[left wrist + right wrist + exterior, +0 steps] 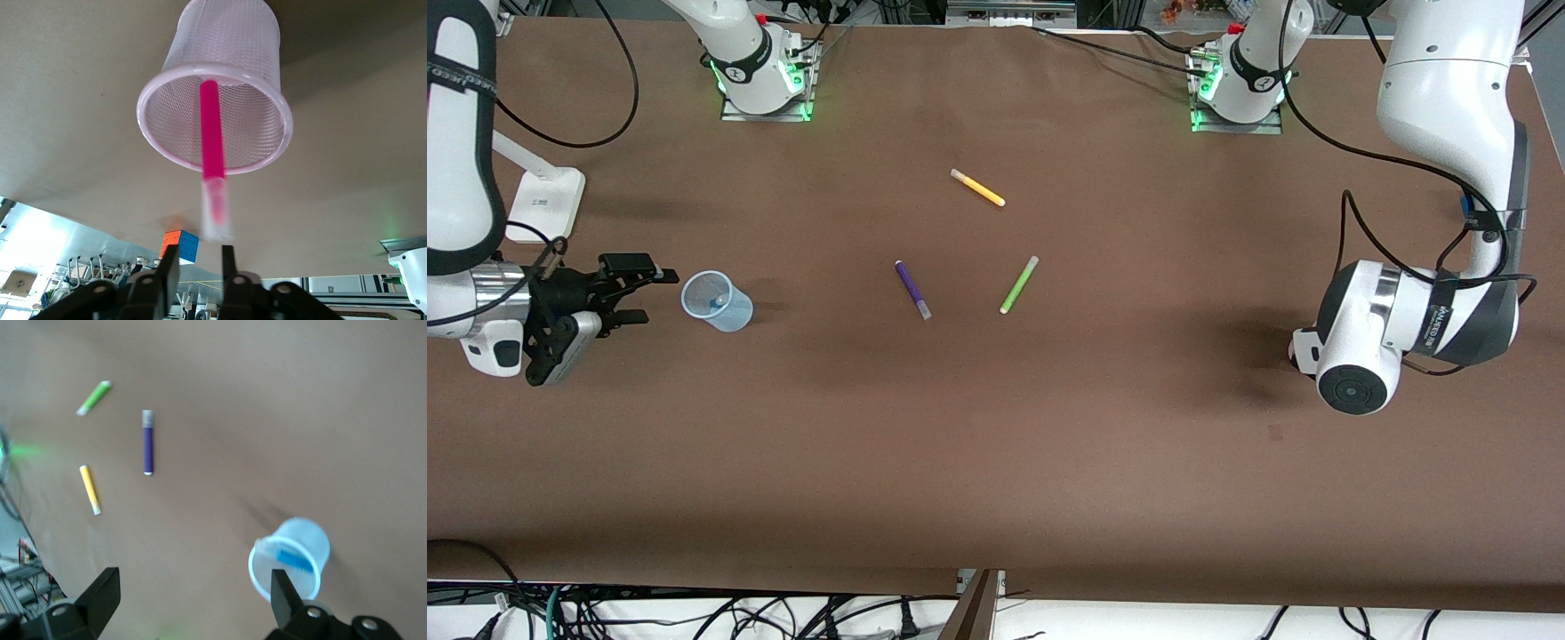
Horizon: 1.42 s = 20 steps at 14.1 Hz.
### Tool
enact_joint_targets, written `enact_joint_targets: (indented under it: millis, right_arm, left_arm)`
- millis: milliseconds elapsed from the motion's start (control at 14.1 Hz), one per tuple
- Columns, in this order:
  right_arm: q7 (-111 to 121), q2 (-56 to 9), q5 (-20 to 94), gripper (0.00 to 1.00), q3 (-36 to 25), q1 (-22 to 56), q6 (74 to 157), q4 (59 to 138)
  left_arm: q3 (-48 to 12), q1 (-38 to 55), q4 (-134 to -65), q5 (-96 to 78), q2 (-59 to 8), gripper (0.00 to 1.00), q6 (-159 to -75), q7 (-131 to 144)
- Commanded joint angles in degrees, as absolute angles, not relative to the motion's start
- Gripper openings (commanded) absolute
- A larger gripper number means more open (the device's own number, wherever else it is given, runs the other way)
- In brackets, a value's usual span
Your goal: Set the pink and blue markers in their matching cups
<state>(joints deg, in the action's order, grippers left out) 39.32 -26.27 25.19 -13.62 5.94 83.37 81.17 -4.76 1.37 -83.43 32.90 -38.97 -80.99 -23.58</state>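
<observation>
The light pink cup (220, 60) shows in the left wrist view with the pink marker (211, 133) standing in it, pale cap end poking out past the rim. My left gripper (197, 257) is open just off that cap, not touching it. In the front view the left arm's wrist (1352, 356) hides this cup and the gripper. The light blue cup (717, 301) stands toward the right arm's end with the blue marker (294, 559) inside. My right gripper (649, 296) is open and empty well above the table, clear of that cup (291, 564).
A purple pen (912, 289), a lime-green pen (1018, 284) and a yellow pen (977, 188) lie mid-table. A colour cube (180, 245) sits well away from the pink cup. A white stand base (543, 204) sits by the right arm's end.
</observation>
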Motion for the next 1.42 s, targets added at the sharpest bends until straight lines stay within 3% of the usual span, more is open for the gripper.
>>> enact_joint_targets:
  millis: [0, 283, 496, 637, 920, 1133, 1345]
  right_arm:
    - [26.5, -26.28, 19.0, 1.0, -12.66, 7.9, 82.61, 80.07]
    - [4.96, -19.36, 8.01, 1.0, -5.72, 7.47, 82.79, 83.48]
    - [3.6, -10.84, 1.18, 1.0, -4.84, 7.03, 83.14, 90.33]
    - [3.43, -6.35, -6.39, 1.0, -0.37, 5.46, 84.37, 92.45]
    - [3.43, 0.78, -6.15, 1.0, -0.26, 3.0, 85.16, 92.99]
    - [3.43, 2.02, -4.58, 1.0, -0.7, 1.23, 85.26, 92.99]
    - [1.68, 2.99, -2.99, 1.0, -2.28, 0.62, 81.75, 92.73]
  left_arm:
    - [-5.18, 1.23, -83.32, 32.17, -38.41, 1.0, -80.95, -22.59]
    - [-5.45, 0.79, -82.53, 27.79, -34.73, 1.0, -80.77, -22.33]
    - [-5.01, 0.53, -82.27, 20.08, -28.85, 1.0, -81.03, -21.8]
    - [-5.01, -0.78, -82.09, 14.09, -25.24, 1.0, -81.21, -19.79]
    - [-4.92, -2.02, -80.42, 4.59, -17.69, 1.0, -82.0, -17.85]
    - [-5.18, -2.28, -81.29, 3.78, -12.59, 1.0, -83.15, -17.14]
    - [-4.93, -2.2, -88.82, -0.32, -4.16, 1.0, -88.22, -15.92]
